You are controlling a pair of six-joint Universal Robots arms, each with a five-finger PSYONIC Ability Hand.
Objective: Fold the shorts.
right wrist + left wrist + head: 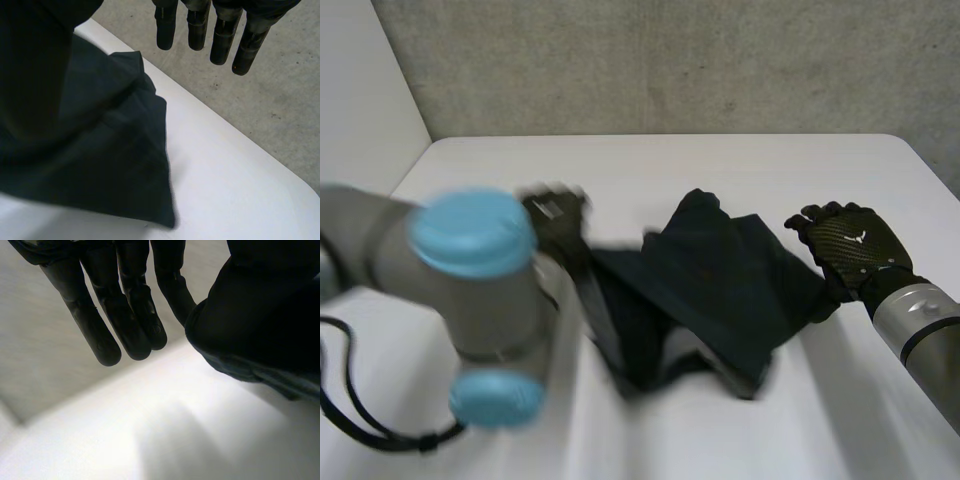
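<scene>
the dark shorts [720, 280] lie bunched in the middle of the white bench [650, 165], between the two hands. the left robot hand [558, 215] is at their left edge. in its wrist view most of its fingers [107, 315] hang straight and free, but one runs into a fold of the cloth [260, 315], which hangs from the thumb side clear of the bench, so it is gripping the shorts there. the right robot hand [850, 248] sits just beside the shorts' right corner, relaxed and holding nothing, its fingers [220, 35] straight above bare bench. the left arm [470, 260], with its light-blue caps, blocks the bench's left side. a grey wall [670, 60] stands behind.
</scene>
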